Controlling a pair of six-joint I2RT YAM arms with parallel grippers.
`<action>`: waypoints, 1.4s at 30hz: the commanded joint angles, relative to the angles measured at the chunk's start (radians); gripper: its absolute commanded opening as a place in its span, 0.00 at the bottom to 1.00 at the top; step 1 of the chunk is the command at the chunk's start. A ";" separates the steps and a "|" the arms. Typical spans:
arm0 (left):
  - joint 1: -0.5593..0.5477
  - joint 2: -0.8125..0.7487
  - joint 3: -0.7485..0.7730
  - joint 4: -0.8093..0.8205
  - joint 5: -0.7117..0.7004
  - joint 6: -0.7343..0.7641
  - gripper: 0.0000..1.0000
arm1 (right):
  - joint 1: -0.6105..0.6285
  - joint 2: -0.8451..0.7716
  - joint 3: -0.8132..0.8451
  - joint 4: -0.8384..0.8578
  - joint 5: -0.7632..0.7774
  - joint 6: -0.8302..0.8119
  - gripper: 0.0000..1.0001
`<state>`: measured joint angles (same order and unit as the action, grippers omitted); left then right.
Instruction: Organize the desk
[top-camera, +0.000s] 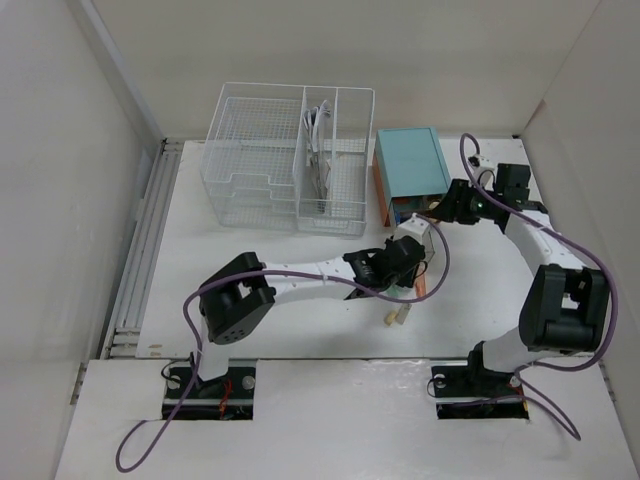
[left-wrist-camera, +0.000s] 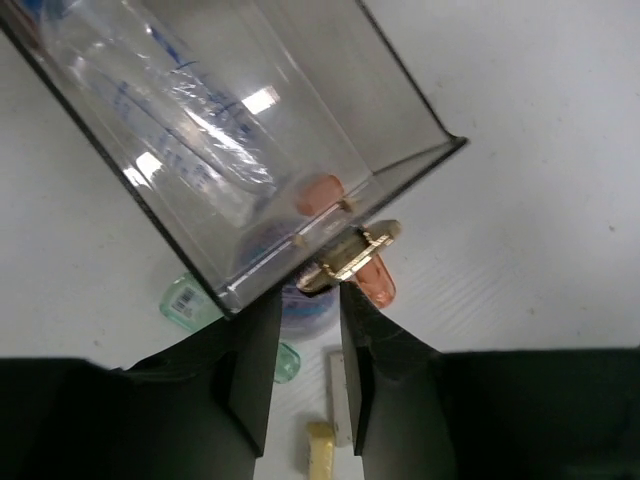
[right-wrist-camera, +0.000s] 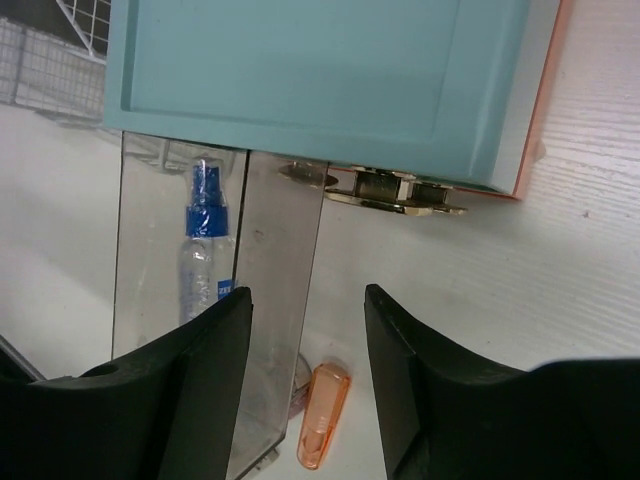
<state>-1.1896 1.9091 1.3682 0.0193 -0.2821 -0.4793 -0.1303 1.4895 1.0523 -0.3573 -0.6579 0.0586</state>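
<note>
Surface (top-camera: 320, 335): wide, matte white rectangular tabletop lying under both arms, face up, its long axis apparently running left to right. Likely rigid, heavy and smooth, it offers no hold; only the items upon it can be grasped. White wire-mesh basket (top-camera: 285, 160) and teal box (top-camera: 410, 165) stand toward its far edge. Clear plastic drawer (left-wrist-camera: 250, 120) projects from the box. Left tool (left-wrist-camera: 308, 310), narrowly parted and empty, faces the drawer's brass handle (left-wrist-camera: 350, 250); right tool (right-wrist-camera: 308, 300) gapes wide, empty.
</note>
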 joint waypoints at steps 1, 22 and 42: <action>0.021 0.017 0.034 0.034 -0.043 -0.011 0.28 | 0.000 0.021 0.049 0.077 -0.048 0.043 0.54; 0.091 0.080 0.115 0.053 -0.054 -0.031 0.30 | -0.009 0.109 0.049 0.195 0.049 0.188 0.58; 0.185 0.122 0.219 0.053 -0.063 -0.031 0.30 | -0.009 0.092 -0.058 0.394 0.104 0.353 0.56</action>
<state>-1.0176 2.0357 1.5288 0.0341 -0.3222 -0.5133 -0.1314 1.6184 1.0107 -0.0593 -0.5793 0.3637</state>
